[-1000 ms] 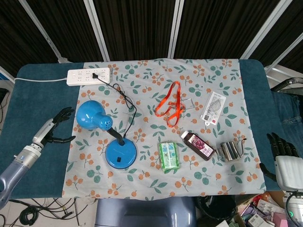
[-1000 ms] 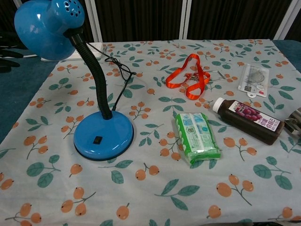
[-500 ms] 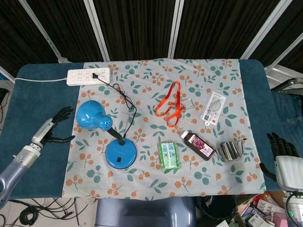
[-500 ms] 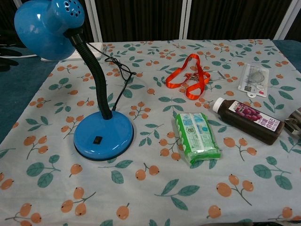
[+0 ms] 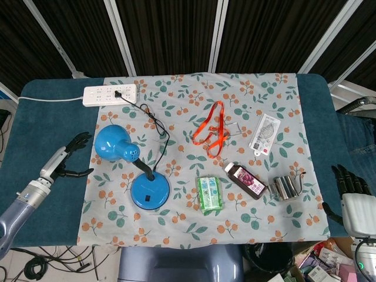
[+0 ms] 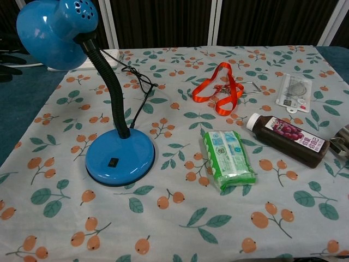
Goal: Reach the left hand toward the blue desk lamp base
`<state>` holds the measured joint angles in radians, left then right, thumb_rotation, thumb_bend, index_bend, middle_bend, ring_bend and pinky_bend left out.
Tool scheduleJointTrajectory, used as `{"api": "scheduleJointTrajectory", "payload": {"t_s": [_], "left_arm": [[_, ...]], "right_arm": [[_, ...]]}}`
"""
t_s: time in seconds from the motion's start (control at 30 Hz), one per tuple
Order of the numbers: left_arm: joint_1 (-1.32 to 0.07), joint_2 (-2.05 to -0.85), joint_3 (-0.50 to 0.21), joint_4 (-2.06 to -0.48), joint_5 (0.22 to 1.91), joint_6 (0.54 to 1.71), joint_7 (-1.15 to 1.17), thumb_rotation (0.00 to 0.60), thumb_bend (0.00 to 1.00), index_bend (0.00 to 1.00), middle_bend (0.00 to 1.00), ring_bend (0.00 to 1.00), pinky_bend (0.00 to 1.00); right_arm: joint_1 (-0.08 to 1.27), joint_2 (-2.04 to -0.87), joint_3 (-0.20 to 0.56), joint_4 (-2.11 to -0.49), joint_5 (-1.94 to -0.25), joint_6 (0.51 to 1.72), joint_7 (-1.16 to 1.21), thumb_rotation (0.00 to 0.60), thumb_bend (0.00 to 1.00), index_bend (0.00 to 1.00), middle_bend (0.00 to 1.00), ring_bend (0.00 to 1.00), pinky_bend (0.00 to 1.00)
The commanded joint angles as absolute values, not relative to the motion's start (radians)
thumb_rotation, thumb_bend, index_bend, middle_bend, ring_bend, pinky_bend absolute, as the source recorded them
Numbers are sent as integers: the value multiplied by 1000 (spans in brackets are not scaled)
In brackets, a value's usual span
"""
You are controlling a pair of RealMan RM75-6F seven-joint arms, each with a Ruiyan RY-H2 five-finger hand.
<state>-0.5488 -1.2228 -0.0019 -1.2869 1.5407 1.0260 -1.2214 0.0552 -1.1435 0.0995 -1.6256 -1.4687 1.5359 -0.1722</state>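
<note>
The blue desk lamp base (image 5: 150, 191) is a round disc on the floral cloth, left of centre; in the chest view the base (image 6: 120, 156) shows a small black switch. A black gooseneck rises from it to the blue shade (image 5: 114, 144). My left hand (image 5: 66, 157) hovers over the blue table cover just left of the lamp, fingers spread, holding nothing. In the chest view only its dark fingertips (image 6: 11, 60) show at the left edge. My right hand (image 5: 351, 187) hovers over the table's right end, fingers apart and empty.
A white power strip (image 5: 110, 94) lies at the back left, with the lamp's black cord running to it. An orange lanyard (image 5: 212, 129), a sachet (image 5: 265, 134), a dark juice bottle (image 5: 247, 180), a green tissue pack (image 5: 210, 194) and a small metal pitcher (image 5: 286, 187) lie to the right.
</note>
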Motion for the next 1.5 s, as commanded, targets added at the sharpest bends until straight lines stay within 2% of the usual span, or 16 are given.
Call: {"api": "scheduleJointTrajectory", "payload": {"t_s": [0.03,0.2,0.37,0.53,0.6,0.73,0.9,1.17,1.5], "left_arm": [[-550,-1219,11,-1292,1557,1022,-1213,600,225,0,76,44,137],[-557,-1190,65,-1301,1629,1012,-1154,600,239,0,90,45,142],[-521,-1179,123,-1307,1686,1042,-973,600,250,0,96,51,142],[-474,-1195,152,-1334,1712,1081,-715,600,344,0,134,106,158],[-469,-1199,157,-1344,1719,1081,-660,600,364,0,164,147,197],[-466,-1206,178,-1411,1737,1052,-486,600,416,0,271,282,362],[-473,-1221,169,-1484,1728,1019,-326,600,472,1,397,427,524],[-473,-1287,117,-1544,1685,1021,-192,600,574,44,583,622,643],[-503,-1331,88,-1638,1626,952,-60,600,586,92,661,693,690]], "right_arm": [[55,-1143,99,-1626,-1468,1535,-172,600,159,4,56,120,161],[54,-1143,101,-1627,-1466,1538,-171,600,159,4,55,120,161],[52,-1142,99,-1630,-1468,1539,-172,600,160,4,56,120,161],[53,-1142,99,-1630,-1467,1537,-173,600,160,4,56,120,161],[53,-1142,99,-1630,-1467,1537,-173,600,160,4,56,120,161],[53,-1142,99,-1630,-1467,1538,-174,600,160,4,56,120,161],[52,-1143,101,-1630,-1466,1540,-174,600,162,4,56,121,161],[52,-1143,101,-1630,-1463,1539,-173,600,163,4,56,121,161],[51,-1143,102,-1630,-1462,1540,-172,600,162,4,56,120,161]]}}
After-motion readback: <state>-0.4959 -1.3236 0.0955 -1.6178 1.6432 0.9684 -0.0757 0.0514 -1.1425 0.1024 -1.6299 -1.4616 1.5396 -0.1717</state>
